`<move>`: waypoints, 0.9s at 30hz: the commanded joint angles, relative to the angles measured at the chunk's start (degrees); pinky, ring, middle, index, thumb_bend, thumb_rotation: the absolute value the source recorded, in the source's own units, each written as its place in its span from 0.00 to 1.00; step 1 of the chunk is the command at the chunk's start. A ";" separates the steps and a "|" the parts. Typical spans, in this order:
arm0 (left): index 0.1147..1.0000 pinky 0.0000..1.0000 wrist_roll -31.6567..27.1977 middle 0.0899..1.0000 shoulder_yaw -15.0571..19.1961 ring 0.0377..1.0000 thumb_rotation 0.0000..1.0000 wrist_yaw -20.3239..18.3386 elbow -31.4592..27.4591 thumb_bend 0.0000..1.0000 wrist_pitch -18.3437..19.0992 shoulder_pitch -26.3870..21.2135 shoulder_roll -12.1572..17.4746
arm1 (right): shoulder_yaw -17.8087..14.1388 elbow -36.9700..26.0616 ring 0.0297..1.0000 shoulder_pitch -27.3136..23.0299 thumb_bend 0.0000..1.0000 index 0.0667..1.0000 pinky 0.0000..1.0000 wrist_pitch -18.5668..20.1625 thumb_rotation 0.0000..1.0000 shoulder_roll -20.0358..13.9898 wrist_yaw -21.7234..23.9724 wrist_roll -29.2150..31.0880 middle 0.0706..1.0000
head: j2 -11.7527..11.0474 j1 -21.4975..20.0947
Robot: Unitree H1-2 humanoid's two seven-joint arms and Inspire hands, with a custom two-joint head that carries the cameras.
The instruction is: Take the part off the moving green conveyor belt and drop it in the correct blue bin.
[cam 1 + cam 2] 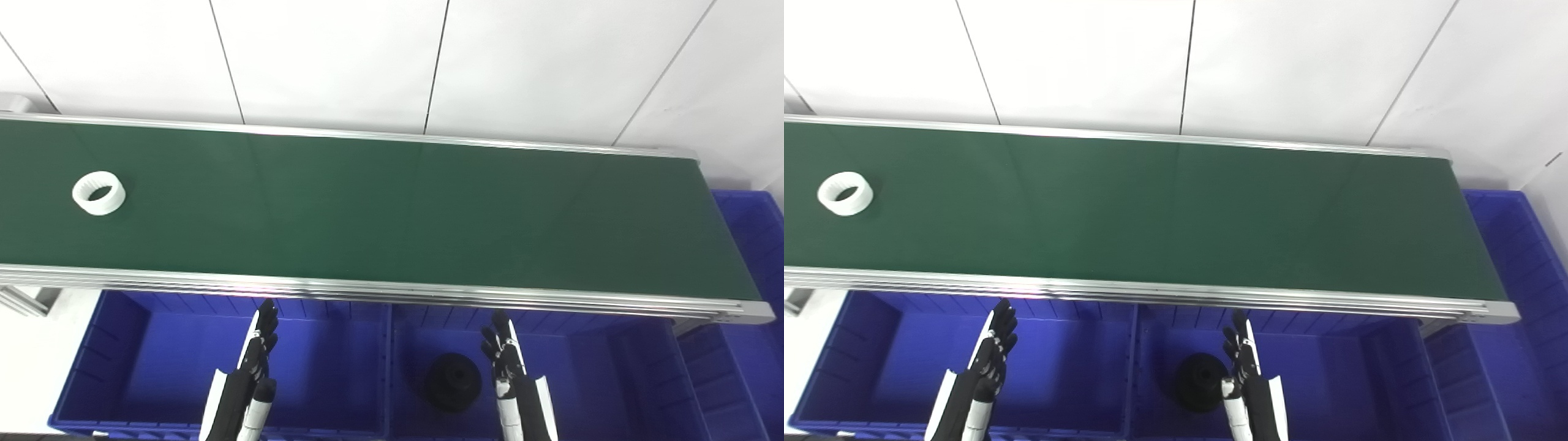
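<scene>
Stretching across the room, the green belt (pixel 392 208) carries a white ring (pixel 98 193) near its far left end. Below sit blue bins (pixel 153 361), one holding a black part (pixel 453 381). Left hand (pixel 260 355) and right hand (pixel 503 355) hover empty, fingers straight.

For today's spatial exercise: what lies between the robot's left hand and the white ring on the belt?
Between the left hand and the white ring lie the blue bin's far wall, the conveyor's silver near rail and bare green belt, in both eye views.
</scene>
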 commanded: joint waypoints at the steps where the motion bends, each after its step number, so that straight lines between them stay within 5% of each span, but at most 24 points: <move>1: 1.00 1.00 0.22 1.00 -0.43 1.00 0.98 0.07 -0.64 0.88 -1.42 0.24 -0.24 | -0.26 -1.06 0.97 0.25 0.81 1.00 0.95 -1.66 0.99 -0.09 0.55 0.33 1.00 | -1.02 1.25; 12: 1.00 0.99 2.78 1.00 -1.25 1.00 0.93 1.57 4.01 0.88 -4.54 -0.41 -1.86 | -1.73 2.38 0.98 -0.46 0.80 1.00 0.97 -3.34 1.00 -1.61 0.50 1.37 1.00 | -6.27 9.17; 27: 1.00 0.95 5.90 1.00 -3.03 0.99 0.93 3.88 6.98 0.90 -5.93 -1.82 -4.73 | -3.46 4.35 1.00 -1.58 0.78 1.00 1.00 -3.39 1.00 -3.66 2.50 5.29 1.00 | -9.15 16.58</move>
